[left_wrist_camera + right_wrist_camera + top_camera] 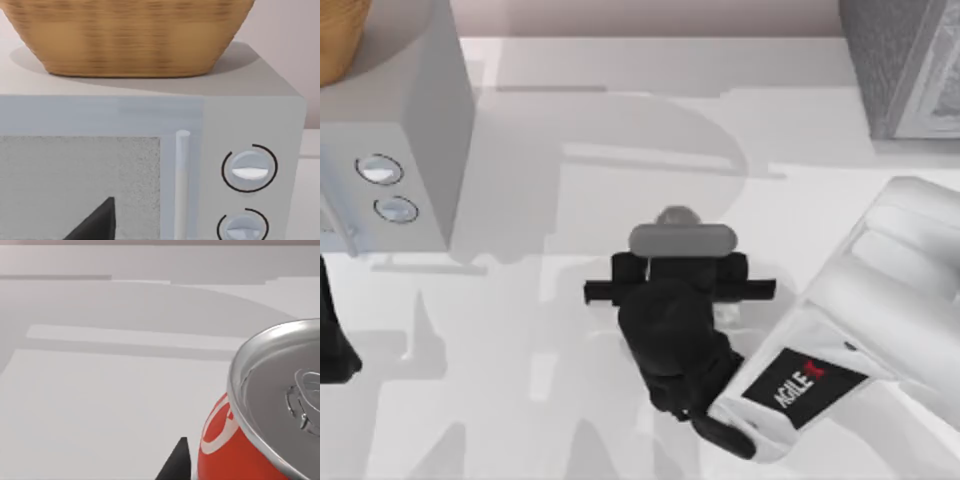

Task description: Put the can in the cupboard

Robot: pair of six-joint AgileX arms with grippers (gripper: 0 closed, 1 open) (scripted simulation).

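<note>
The can [235,450] is red with white script and a silver-grey round top [285,390], and it stands close in the right wrist view. From above, just its grey top [675,213] peeks out past my right gripper [677,235] at the table's middle. One dark fingertip [179,465] lies against the can's side; the other is hidden behind it. The gripper looks shut on the can. The cupboard [905,70] is at the back right corner. My left arm [332,340] is parked at the left edge, one of its dark fingers [95,222] facing the microwave.
A grey microwave [400,120] with two dials stands at the back left, with a wicker basket [130,35] on top. My right arm's white body [880,300] crosses the table's right side. White tabletop [620,130] lies between the microwave and the cupboard.
</note>
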